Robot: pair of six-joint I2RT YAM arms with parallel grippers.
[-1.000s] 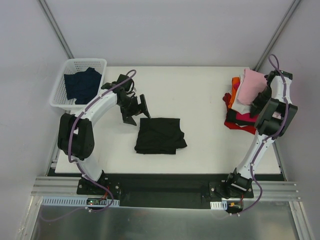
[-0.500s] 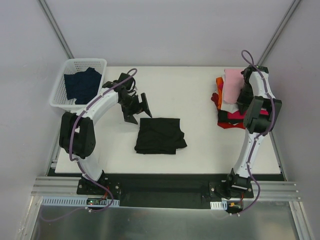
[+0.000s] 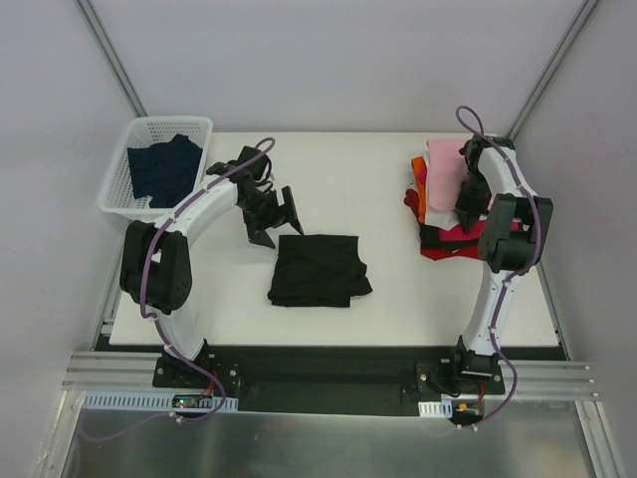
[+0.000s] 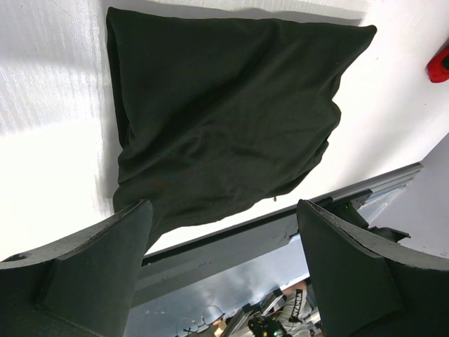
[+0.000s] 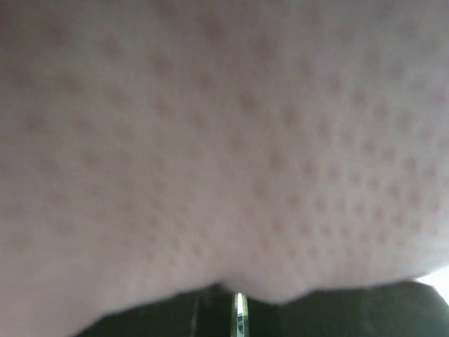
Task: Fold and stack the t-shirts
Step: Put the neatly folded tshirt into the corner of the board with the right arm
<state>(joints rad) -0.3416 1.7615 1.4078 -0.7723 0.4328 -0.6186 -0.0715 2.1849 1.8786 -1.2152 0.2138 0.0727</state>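
A folded black t-shirt (image 3: 318,270) lies at the table's middle; it fills the left wrist view (image 4: 224,112). My left gripper (image 3: 277,221) is open and empty, just behind the shirt's far left corner; in the left wrist view (image 4: 224,260) its jaws stand wide apart. A stack of folded t-shirts stands at the right: pink (image 3: 443,169) on top, orange (image 3: 419,184), then red and magenta (image 3: 448,239) below. My right gripper (image 3: 465,194) is pressed against the stack's top. Pink cloth (image 5: 224,140) fills the right wrist view and hides the fingers.
A white basket (image 3: 169,121) at the back left corner holds a dark navy t-shirt (image 3: 164,169). The table's right edge lies just beyond the right arm. A bit of red cloth (image 4: 440,63) shows at the left wrist view's right edge.
My right gripper and the whole stack have moved to the left along the table. The left gripper and the black t-shirt have hardly moved.
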